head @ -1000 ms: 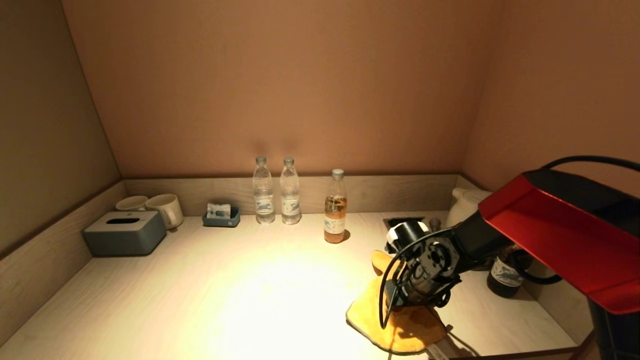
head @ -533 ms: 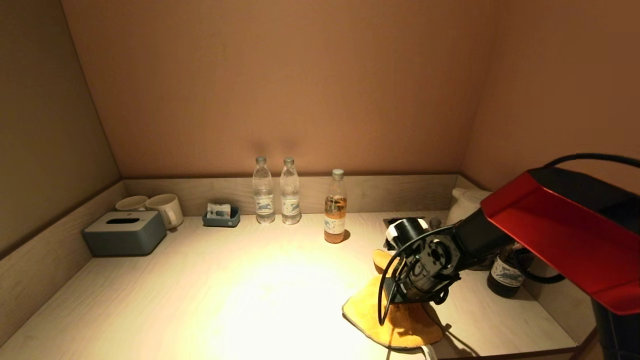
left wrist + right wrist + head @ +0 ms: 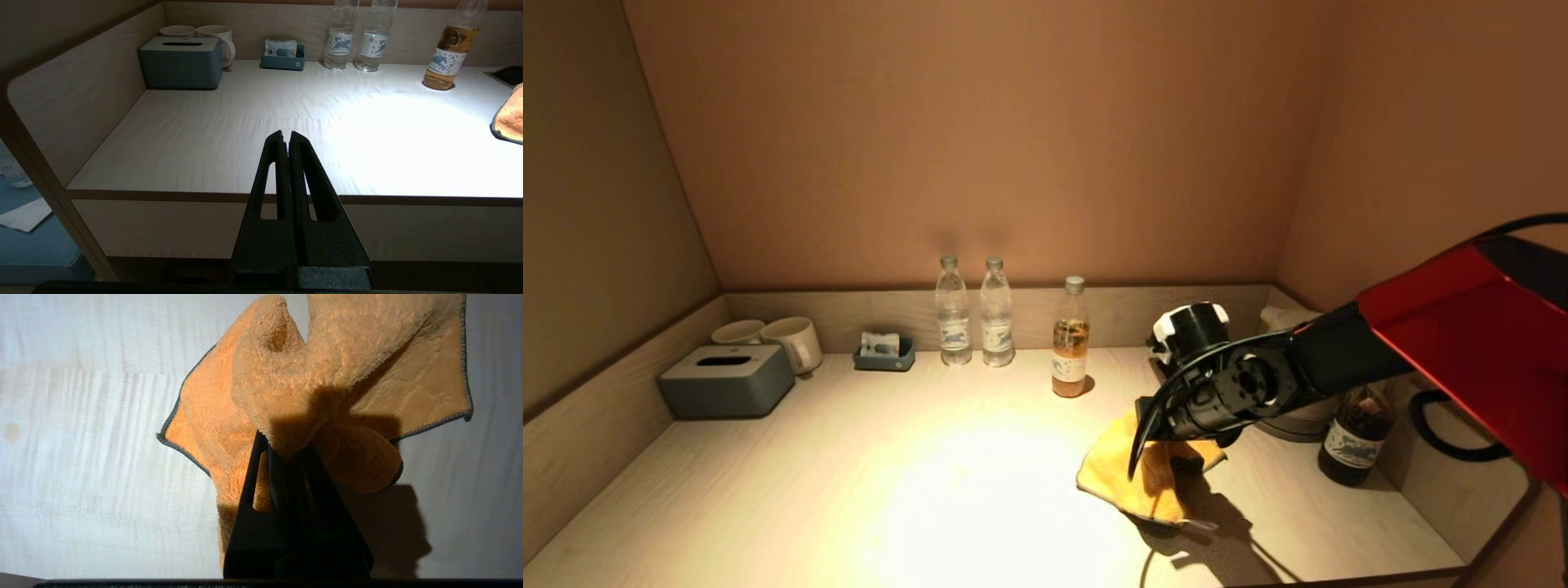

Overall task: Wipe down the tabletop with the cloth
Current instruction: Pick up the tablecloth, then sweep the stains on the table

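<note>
The right gripper (image 3: 286, 451) is clenched on a fold of the cloth (image 3: 1131, 474), which hangs bunched below it near the front right corner of the tabletop (image 3: 890, 457). The unwiped surface lies to its left. The left gripper (image 3: 286, 139), closed and empty, waits off the front edge.
</note>
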Robot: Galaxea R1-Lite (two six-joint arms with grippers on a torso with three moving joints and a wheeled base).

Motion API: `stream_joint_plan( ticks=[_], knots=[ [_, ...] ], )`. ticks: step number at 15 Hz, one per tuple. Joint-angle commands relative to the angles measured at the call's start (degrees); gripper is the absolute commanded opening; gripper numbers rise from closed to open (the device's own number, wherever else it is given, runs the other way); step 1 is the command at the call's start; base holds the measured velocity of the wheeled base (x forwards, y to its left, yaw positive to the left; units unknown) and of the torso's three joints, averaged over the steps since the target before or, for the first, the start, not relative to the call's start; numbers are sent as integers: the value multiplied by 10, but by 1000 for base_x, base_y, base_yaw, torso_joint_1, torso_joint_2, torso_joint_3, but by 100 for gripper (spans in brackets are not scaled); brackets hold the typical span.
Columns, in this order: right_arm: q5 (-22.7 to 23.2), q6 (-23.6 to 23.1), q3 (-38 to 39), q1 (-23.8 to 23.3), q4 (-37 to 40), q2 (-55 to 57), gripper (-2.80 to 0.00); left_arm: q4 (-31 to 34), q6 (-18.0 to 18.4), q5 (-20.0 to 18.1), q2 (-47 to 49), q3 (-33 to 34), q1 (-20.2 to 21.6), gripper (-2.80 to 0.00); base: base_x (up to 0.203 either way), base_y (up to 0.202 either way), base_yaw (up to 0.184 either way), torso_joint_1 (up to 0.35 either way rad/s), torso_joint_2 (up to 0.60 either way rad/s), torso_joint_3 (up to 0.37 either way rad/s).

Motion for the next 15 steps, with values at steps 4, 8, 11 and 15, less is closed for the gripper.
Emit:
stream_joint_plan(
  ticks=[4,8,11,15],
  knots=[
    [-4,1,-102,97,15,-7,-280,0,-1,0,0,0,0,-280,0,0,0,0,0,0],
    [-7,-1,-196,148,65,20,-280,0,-1,0,0,0,0,-280,0,0,0,0,0,0],
    [-8,-4,-238,165,88,74,-280,0,-1,0,0,0,0,-280,0,0,0,0,0,0],
    [-9,-17,-274,186,89,138,-280,0,-1,0,0,0,0,-280,0,0,0,0,0,0]
  ],
)
